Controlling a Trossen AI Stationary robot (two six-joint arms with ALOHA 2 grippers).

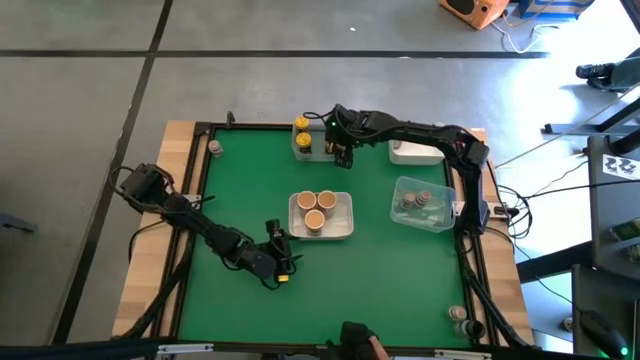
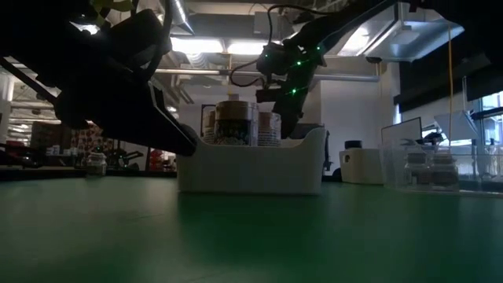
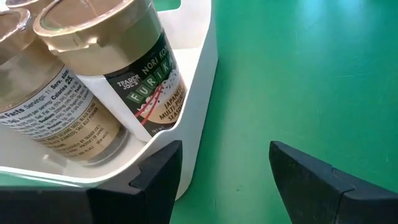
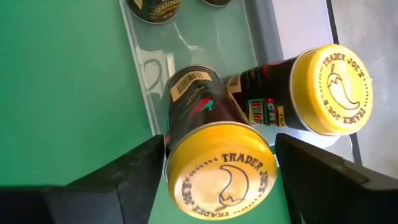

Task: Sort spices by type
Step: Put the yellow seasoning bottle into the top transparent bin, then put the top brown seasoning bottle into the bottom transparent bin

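Open, both pairs of jaws, nothing pinched in either. Left gripper (image 1: 283,254) low over the green mat (image 1: 380,290), just beside the near-left corner of the white tub (image 1: 343,228) at mid-table; fingers (image 3: 158,171) flanking that corner in the wrist view. Right gripper (image 1: 343,152) at the far edge, over the clear tub (image 1: 325,152) with the yellow-capped jars (image 1: 301,132); fingers (image 4: 124,174) straddling one jar (image 4: 211,155) without touching it.

Hard to make out: low view mostly dark, left arm a black mass across its left side, jars (image 2: 236,122) in the white tub cut off by its wall. Contents of the clear tub at right (image 1: 424,202) blurred into grey-brown caps, number uncertain. White tub (image 1: 415,153) at far right partly under the right arm, contents unseen.

Counted: three tan-capped jars (image 1: 314,208) upright in the mid-table tub; four jars in the far tub, upright, two of them touching; one lone jar (image 1: 214,148) at the far-left edge; two more jars (image 1: 460,318) on the mat at the near-right corner.
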